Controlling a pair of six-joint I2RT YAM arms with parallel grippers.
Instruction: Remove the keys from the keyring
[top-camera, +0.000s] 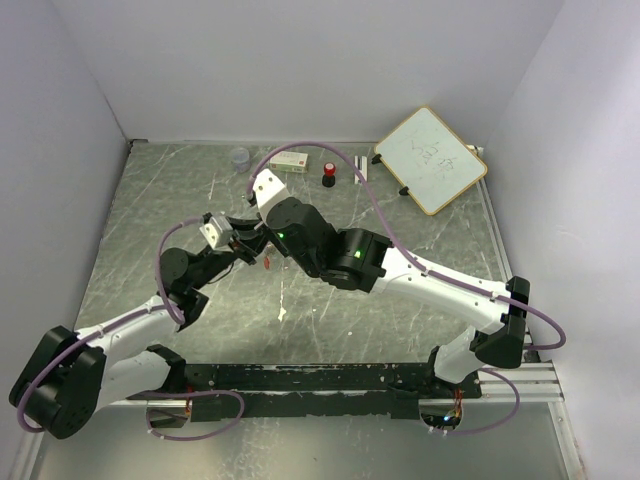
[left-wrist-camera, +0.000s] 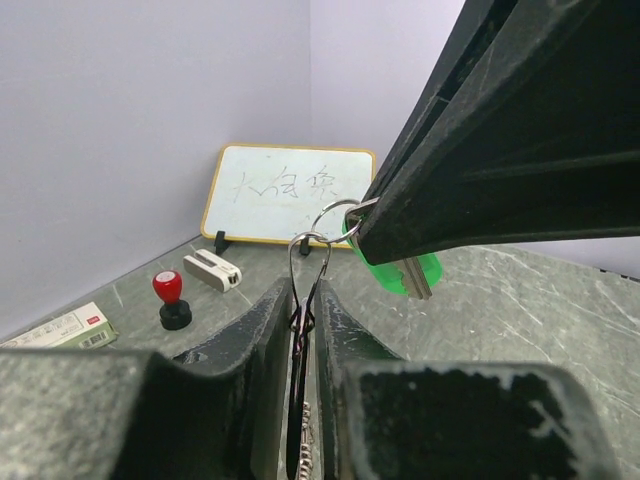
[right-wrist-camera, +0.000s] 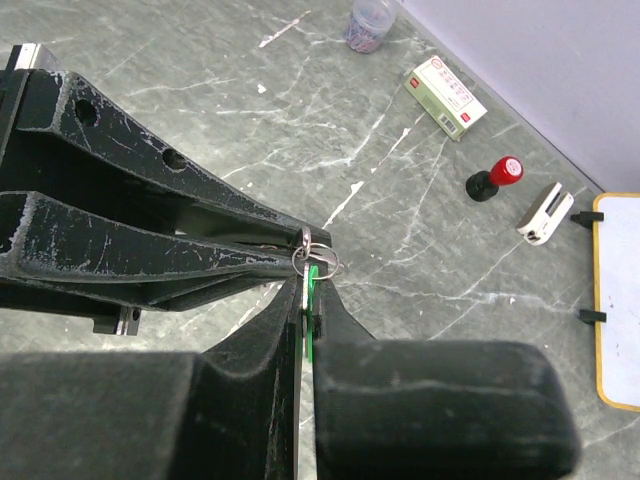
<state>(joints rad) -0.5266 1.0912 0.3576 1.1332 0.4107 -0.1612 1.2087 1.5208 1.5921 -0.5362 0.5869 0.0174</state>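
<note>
Both grippers meet above the middle of the table. My left gripper (top-camera: 247, 240) (left-wrist-camera: 305, 292) is shut on the lower wire loop of the silver keyring (left-wrist-camera: 311, 248), held off the table. My right gripper (top-camera: 263, 250) (right-wrist-camera: 308, 300) is shut on the green key (right-wrist-camera: 311, 305), which still hangs on the ring's upper loop (right-wrist-camera: 318, 262). The left wrist view shows the green key (left-wrist-camera: 400, 272) sticking out under a right finger (left-wrist-camera: 480, 150). A small red bit (top-camera: 268, 263), probably the red key, hangs below the grippers. The left gripper's fingers (right-wrist-camera: 150, 250) cross the right wrist view.
At the back stand a clear cup (top-camera: 240, 156), a white and green box (top-camera: 289, 160), a black knob with a red top (top-camera: 328, 176), a small white block (right-wrist-camera: 545, 213) and a tilted whiteboard (top-camera: 430, 160). Walls close in the table.
</note>
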